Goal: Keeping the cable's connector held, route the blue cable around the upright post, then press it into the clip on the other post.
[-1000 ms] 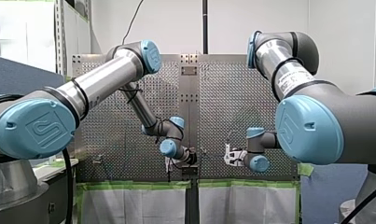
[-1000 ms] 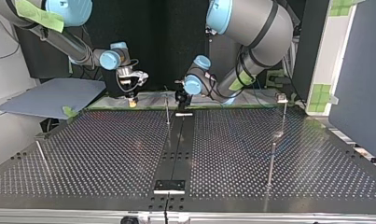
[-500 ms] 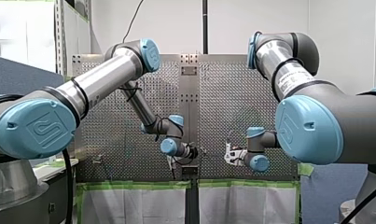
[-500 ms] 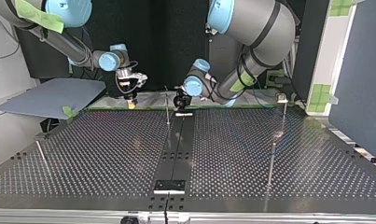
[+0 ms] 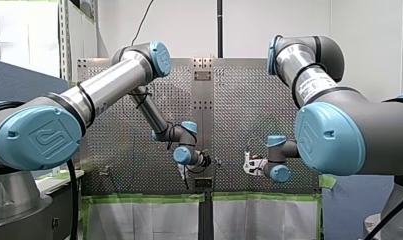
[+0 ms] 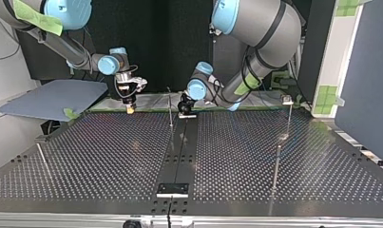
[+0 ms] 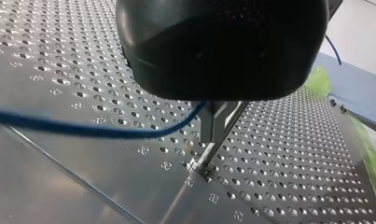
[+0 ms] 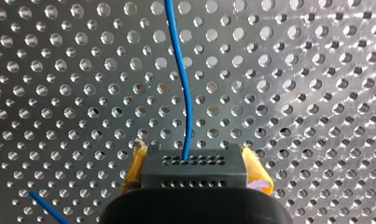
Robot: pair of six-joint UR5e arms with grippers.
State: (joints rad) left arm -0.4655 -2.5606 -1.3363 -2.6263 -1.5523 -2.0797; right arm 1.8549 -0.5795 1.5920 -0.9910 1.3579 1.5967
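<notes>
In the right wrist view my right gripper (image 8: pixel 193 156) has its yellow pads (image 8: pixel 135 168) shut on a black connector block (image 8: pixel 193 171). The blue cable (image 8: pixel 181 79) runs out of the block, straight ahead over the perforated table. In the left wrist view the blue cable (image 7: pixel 97 130) sweeps in from the side and ends at my left gripper's (image 7: pixel 217 135) metal fingers, which stand together on it. A thin upright post (image 7: pixel 200 162) stands right at those fingertips. In the top view my left gripper (image 6: pixel 183 110) hangs beside that post (image 6: pixel 170 107), and my right gripper (image 6: pixel 130 108) is further to the view's left.
A post with a clip head (image 6: pixel 287 100) rises at the top view's right, with another thin post (image 6: pixel 276 166) nearer the camera. A post stands at the view's left. A dark strip (image 6: pixel 179 152) runs down the table's middle.
In the top view my left gripper has come down and closer to the thin post. My right gripper has shifted to that view's left with the connector.
</notes>
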